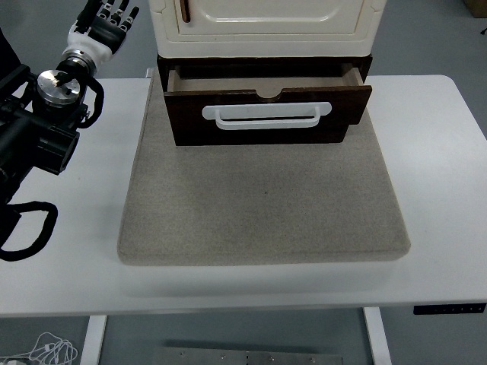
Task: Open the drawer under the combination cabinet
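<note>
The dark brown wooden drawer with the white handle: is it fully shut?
No, the dark brown wooden drawer juts out from under the cream cabinet, its inside showing.
</note>
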Controlling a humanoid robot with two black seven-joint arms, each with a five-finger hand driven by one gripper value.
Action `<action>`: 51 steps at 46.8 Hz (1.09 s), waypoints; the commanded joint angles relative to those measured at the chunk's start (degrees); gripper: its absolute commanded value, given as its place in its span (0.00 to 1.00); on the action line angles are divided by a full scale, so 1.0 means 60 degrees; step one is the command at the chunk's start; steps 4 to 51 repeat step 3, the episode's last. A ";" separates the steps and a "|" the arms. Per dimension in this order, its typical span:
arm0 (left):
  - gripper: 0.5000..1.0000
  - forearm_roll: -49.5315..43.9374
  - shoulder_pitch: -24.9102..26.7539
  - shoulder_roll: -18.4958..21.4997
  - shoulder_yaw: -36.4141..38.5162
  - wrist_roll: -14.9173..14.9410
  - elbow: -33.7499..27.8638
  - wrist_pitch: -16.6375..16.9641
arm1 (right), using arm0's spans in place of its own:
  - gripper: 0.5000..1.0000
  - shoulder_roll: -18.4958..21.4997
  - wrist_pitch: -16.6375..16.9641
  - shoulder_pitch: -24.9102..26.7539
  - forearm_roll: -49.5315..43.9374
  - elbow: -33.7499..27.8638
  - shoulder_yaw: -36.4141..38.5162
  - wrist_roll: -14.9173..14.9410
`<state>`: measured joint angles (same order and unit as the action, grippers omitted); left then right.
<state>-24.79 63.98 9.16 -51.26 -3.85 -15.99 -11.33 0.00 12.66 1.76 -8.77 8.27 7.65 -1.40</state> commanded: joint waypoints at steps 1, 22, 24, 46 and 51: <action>1.00 0.0000 0.0000 -0.0046 -0.0012 -0.0032 0.0000 -0.0001 | 0.85 0.0000 -0.0001 -0.0001 -0.0003 -0.0001 0.0000 -0.0001; 1.00 0.0000 0.0000 -0.0090 -0.0012 -0.0076 -0.0001 -0.0001 | 0.85 0.0000 -0.0001 -0.0001 -0.0003 -0.0001 0.0000 -0.0001; 1.00 0.0000 0.0000 -0.0090 -0.0012 -0.0076 -0.0001 -0.0001 | 0.85 0.0000 -0.0001 -0.0001 -0.0003 -0.0001 0.0000 -0.0001; 1.00 0.0000 0.0000 -0.0090 -0.0012 -0.0076 -0.0001 -0.0001 | 0.85 0.0000 -0.0001 -0.0001 -0.0003 -0.0001 0.0000 -0.0001; 1.00 0.0000 0.0000 -0.0090 -0.0012 -0.0076 -0.0001 -0.0001 | 0.85 0.0000 -0.0001 -0.0001 -0.0003 -0.0001 0.0000 -0.0001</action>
